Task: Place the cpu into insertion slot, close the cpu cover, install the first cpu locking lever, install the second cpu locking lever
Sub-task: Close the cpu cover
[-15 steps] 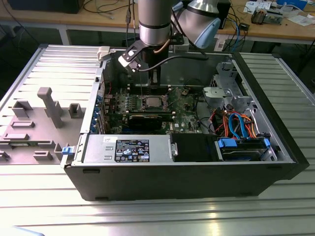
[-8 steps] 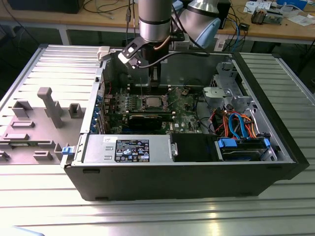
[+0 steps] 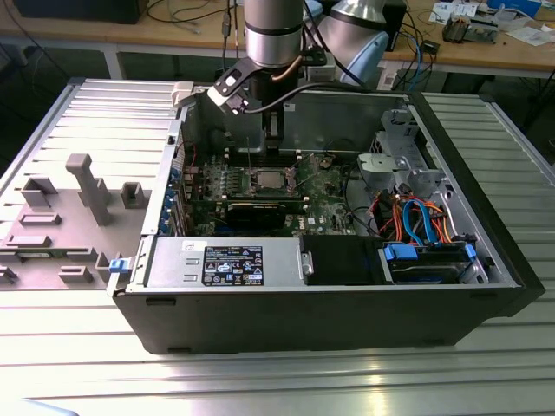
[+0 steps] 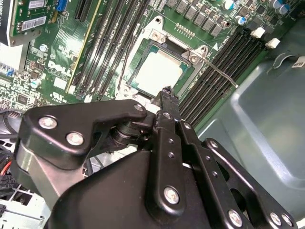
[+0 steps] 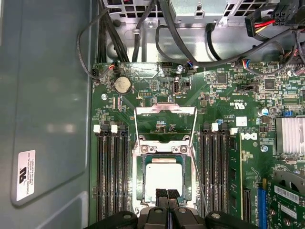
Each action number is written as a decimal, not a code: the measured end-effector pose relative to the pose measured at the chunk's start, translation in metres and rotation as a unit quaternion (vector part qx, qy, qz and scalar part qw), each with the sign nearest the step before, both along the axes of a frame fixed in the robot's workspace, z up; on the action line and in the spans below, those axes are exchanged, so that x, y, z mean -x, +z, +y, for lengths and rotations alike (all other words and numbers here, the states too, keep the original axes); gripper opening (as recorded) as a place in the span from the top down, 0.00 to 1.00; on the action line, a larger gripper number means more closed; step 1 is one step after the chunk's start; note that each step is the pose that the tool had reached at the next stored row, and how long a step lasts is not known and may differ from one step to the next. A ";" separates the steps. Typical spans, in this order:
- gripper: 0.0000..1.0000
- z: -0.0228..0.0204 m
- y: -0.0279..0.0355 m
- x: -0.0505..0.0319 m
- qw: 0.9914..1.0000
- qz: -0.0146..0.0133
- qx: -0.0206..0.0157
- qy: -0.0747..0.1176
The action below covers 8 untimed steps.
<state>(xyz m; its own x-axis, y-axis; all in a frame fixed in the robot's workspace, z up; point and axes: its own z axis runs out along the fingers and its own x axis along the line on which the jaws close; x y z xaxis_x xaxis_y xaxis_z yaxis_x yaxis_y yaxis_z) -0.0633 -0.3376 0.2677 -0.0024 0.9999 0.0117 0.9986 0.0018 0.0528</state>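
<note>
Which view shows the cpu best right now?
The first wrist view: it looks straight down on the cpu sitting in the insertion slot, the hand at its edge. The second wrist view shows it slanted; the exterior view shows it small and far.

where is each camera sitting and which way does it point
Exterior view: off the arm, raised above the open computer case, looking down into it; the arm shows, reaching in.
First wrist view: on the wrist, facing the green circuit board squarely; the gripper shows by its tips.
Second wrist view: on the wrist, looking slantwise along the gripper; its black linkage shows.
Both wrist views share the cpu, seated in the insertion slot just past the shut gripper.
</note>
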 end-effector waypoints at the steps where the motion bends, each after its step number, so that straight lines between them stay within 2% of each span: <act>1: 0.89 0.0000 0.0001 -0.0002 1.000 0.000 0.000 0.000; 4: 0.89 0.0000 0.0002 -0.0073 1.000 0.000 0.000 0.000; 8: 0.89 0.0002 0.0001 -0.0113 1.000 0.000 0.001 0.000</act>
